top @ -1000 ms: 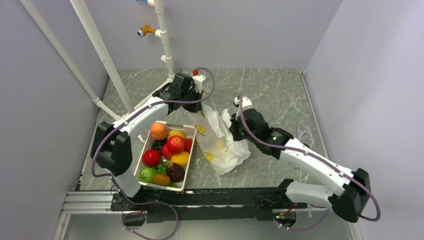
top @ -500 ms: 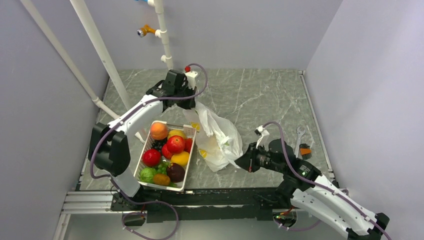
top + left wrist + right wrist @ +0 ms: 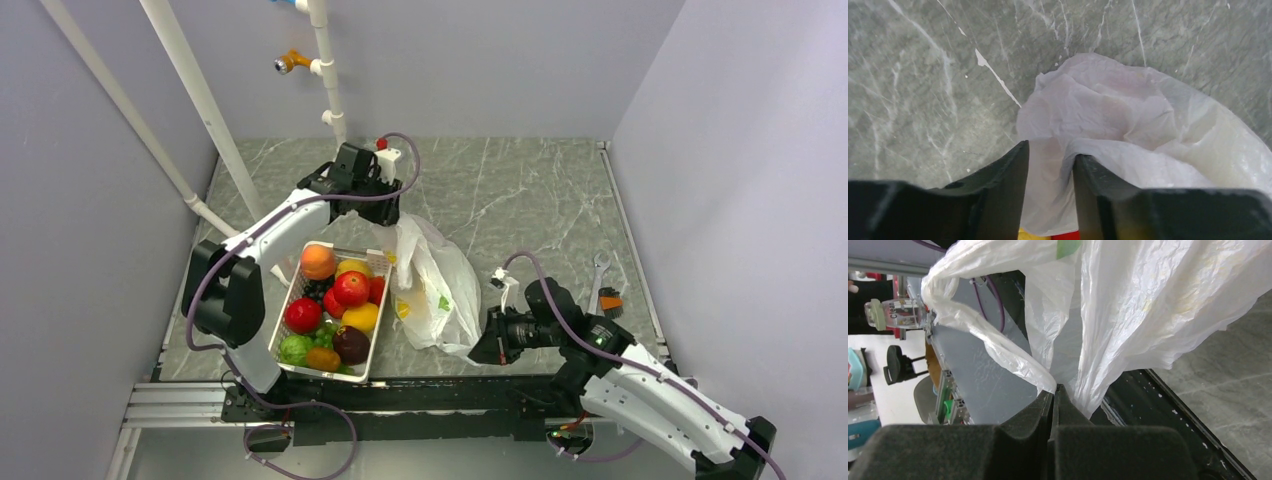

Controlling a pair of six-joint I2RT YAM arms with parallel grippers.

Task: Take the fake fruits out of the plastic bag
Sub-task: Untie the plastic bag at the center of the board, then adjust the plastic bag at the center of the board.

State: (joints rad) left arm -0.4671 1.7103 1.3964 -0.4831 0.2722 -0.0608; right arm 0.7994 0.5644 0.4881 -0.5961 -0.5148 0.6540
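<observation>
Lying between my arms beside the basket (image 3: 375,340), the plastic bag (image 3: 440,285) is leaving the fake fruits in plain view. My right gripper (image 3: 1053,395) is pinching its near edge, my left gripper (image 3: 1050,152) is gaping around the far fold — film there is risking slipping out, bag collapsing shut.

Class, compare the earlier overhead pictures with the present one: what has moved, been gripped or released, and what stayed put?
The right end effector, shut on the plastic bag, swung back toward its own base, dragging the bag's near side along. The left end effector barely moved from the bag's far end; its jaws stand apart with film between them. The fruit basket stayed put.
</observation>
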